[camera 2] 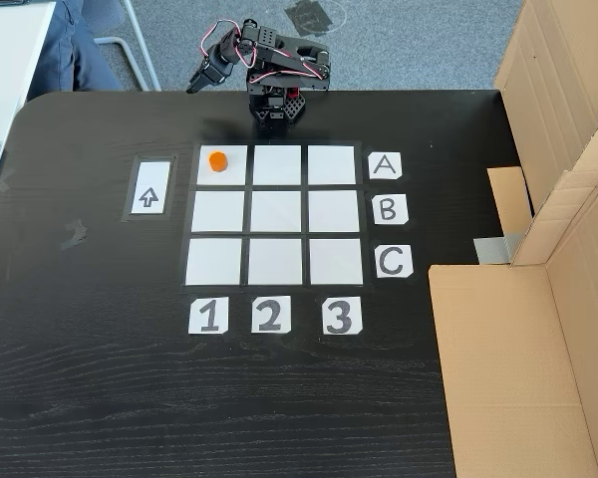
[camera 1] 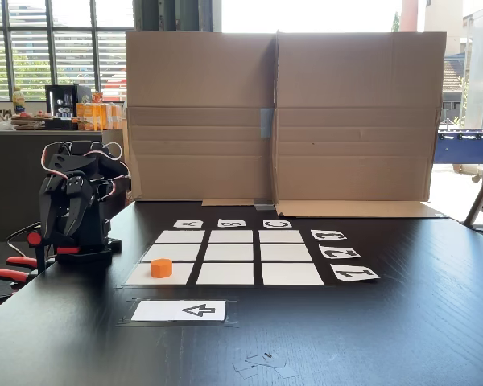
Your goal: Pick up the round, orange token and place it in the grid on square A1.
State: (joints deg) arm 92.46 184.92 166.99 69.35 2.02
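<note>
The round, orange token (camera 1: pixel 162 268) (camera 2: pixel 216 159) stands upright on square A1 (camera 1: pixel 141 276) (camera 2: pixel 230 175), the corner cell of the grid (camera 1: pixel 231 253) (camera 2: pixel 276 211) nearest the arm's base. It sits left of the cell's middle in the view from above. The black arm is folded back over its base beyond the grid's edge. Its gripper (camera 1: pixel 67 225) (camera 2: pixel 194 86) hangs off to the side, well clear of the token, with its jaws partly open and nothing in them.
A white arrow card (camera 1: pixel 179 310) (camera 2: pixel 149 188) lies beside the grid next to A1. Letter cards (camera 2: pixel 386 211) and number cards (camera 2: pixel 267 315) edge two sides. A tall cardboard wall (camera 1: pixel 282 112) (camera 2: pixel 548 329) lines the table's far side. Red clamps (camera 1: pixel 8 272) grip the table edge by the base.
</note>
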